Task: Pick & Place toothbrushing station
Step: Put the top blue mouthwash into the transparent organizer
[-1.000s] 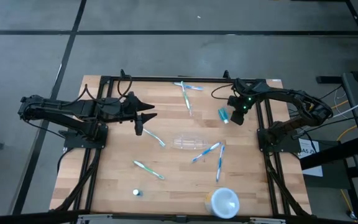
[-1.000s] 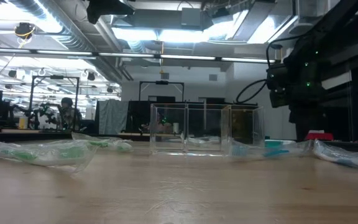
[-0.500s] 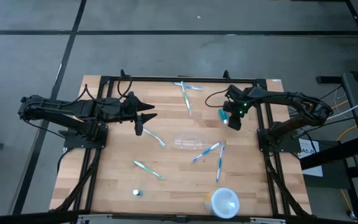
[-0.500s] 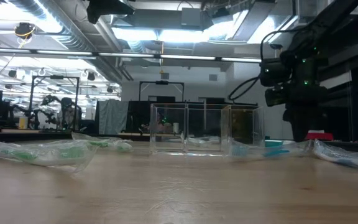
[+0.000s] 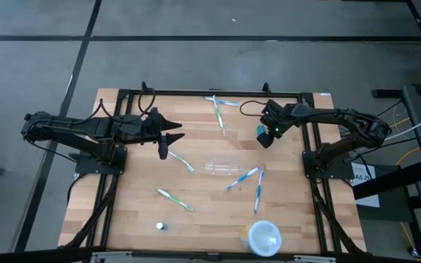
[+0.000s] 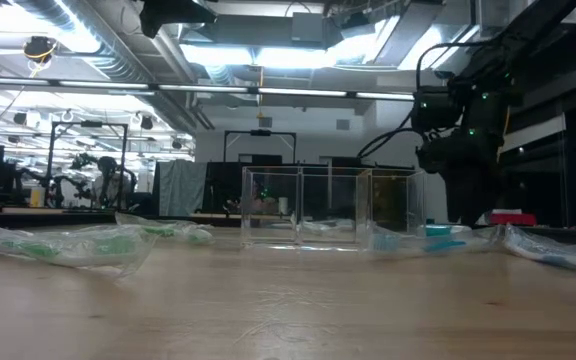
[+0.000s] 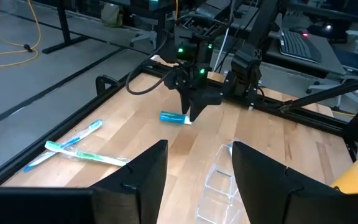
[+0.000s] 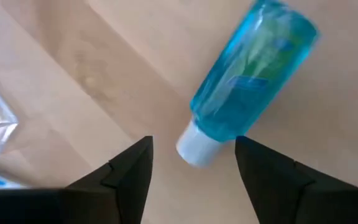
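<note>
1. Here the right gripper (image 5: 267,139) hangs low near the far right corner of the table (image 5: 137,219), its fingers (image 8: 128,174) spread apart with nothing between them.
2. Right below those fingers lies a small blue bottle (image 8: 250,78) with a white cap (image 8: 194,146), flat on the wood; the cap sits in the gap between the fingertips as the right wrist view shows it, though I cannot tell whether they touch it.
3. The same bottle (image 7: 174,117) shows in the left wrist view, on the wood just beside the tip of the right arm.
4. The left gripper (image 5: 168,145) waits over the left side of the table, toward the far edge, fingers (image 7: 138,180) apart and empty.
5. The clear holder (image 5: 224,169) rests about mid-table, closer to the near edge than the right gripper and clear of both grippers; in the low view it stands upright as a see-through box (image 6: 328,208) with compartments.
6. Several toothbrushes lie scattered: two (image 5: 219,109) by the far edge, two (image 5: 251,181) just right of the holder, one (image 5: 175,198) toward the near left.
7. A white cup (image 5: 263,237) stands at the near edge.
</note>
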